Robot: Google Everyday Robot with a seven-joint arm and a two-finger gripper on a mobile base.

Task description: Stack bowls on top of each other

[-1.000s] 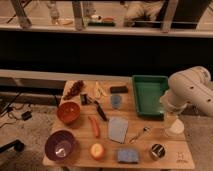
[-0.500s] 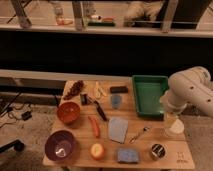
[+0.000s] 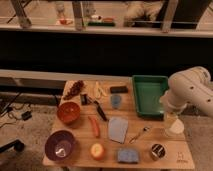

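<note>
An orange-red bowl (image 3: 68, 112) sits on the left side of the wooden table (image 3: 150, 130). A slightly larger dark purple bowl (image 3: 61, 144) with a pale shiny bottom sits just in front of it at the front left corner. The two bowls stand apart, one in front of the other. My white arm reaches in from the right, and my gripper (image 3: 173, 125) hangs over the table's right edge, far from both bowls.
A green tray (image 3: 149, 93) stands at the back right. A small metal cup (image 3: 158, 150), a blue sponge (image 3: 128, 156), an apple (image 3: 97, 150), a carrot (image 3: 94, 126), a blue cloth (image 3: 117, 129), a spoon (image 3: 139, 134) and other small items lie between.
</note>
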